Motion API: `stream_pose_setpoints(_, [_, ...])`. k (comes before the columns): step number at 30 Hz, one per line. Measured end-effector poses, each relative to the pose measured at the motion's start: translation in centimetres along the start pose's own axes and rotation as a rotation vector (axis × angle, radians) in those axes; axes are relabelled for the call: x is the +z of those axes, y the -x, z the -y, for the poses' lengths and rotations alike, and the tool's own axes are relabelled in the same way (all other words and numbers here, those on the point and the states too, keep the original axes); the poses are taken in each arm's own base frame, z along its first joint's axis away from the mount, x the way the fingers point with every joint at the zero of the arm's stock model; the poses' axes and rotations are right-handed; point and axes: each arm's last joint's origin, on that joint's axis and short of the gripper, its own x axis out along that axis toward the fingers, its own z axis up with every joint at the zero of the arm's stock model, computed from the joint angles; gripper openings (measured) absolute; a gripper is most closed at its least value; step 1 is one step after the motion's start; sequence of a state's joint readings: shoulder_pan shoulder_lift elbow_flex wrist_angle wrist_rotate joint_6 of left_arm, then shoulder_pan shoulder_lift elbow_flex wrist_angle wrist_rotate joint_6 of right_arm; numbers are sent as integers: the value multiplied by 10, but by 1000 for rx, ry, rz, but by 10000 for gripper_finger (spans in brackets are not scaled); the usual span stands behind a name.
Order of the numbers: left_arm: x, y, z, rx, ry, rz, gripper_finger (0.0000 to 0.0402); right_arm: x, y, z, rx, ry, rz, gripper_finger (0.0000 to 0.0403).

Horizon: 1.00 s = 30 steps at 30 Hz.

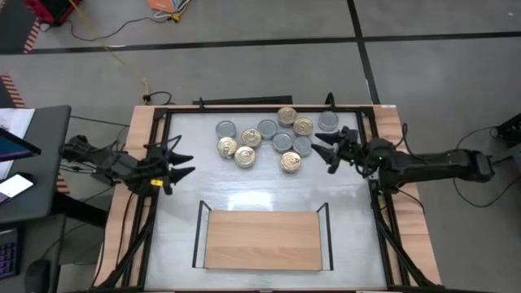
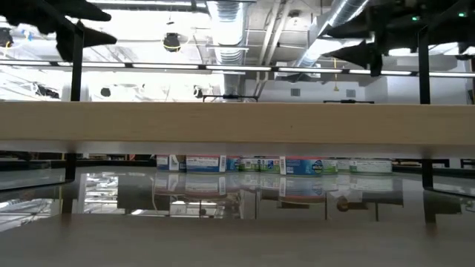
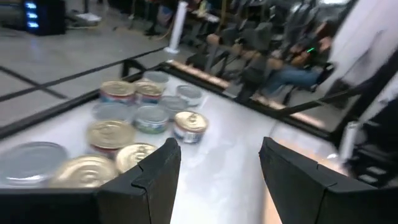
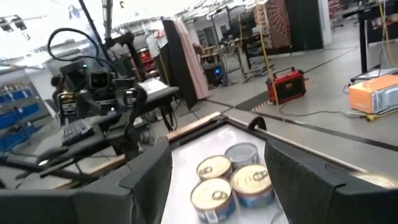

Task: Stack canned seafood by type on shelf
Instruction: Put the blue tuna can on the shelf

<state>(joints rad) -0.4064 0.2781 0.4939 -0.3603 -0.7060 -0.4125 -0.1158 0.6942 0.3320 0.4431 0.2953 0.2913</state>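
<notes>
Several canned seafood tins (image 1: 269, 138), some with gold lids and some with silver-grey lids, stand in a loose cluster on the far half of the white tabletop. The shelf (image 1: 262, 240), a light wooden board with black uprights at its ends, stands at the near middle. My left gripper (image 1: 189, 163) hovers open at the table's left side, pointing toward the cluster (image 3: 137, 124). My right gripper (image 1: 322, 153) hovers open just right of the cluster, above the nearest tins (image 4: 230, 180). Neither has anything between its fingers.
Black frame rails (image 1: 244, 107) run round the table. The shelf board (image 2: 237, 122) fills the low view, with the tins (image 2: 282, 165) visible under it. A side desk with a phone (image 1: 15, 185) stands left of the table. Bare tabletop lies between cluster and shelf.
</notes>
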Motion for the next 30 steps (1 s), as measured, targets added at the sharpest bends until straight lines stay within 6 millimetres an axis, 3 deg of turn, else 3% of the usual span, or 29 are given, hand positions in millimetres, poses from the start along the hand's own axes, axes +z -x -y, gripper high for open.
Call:
stream_pose_setpoints(7, [36,-20,12,152,-152,-118,210,25,-24,-14,6,22,22,282])
stream_pose_setpoints(15, [51,-68,12,248,-282,-285,210,52,-46,-28,9,121,72,282])
stream_pose_setpoints(23, [54,-117,-21,301,-294,-493,210,50,-48,-28,2,184,14,282])
stream_pose_setpoints(30, [38,-152,-61,220,-215,-670,210,48,-48,-27,-3,219,-7,282])
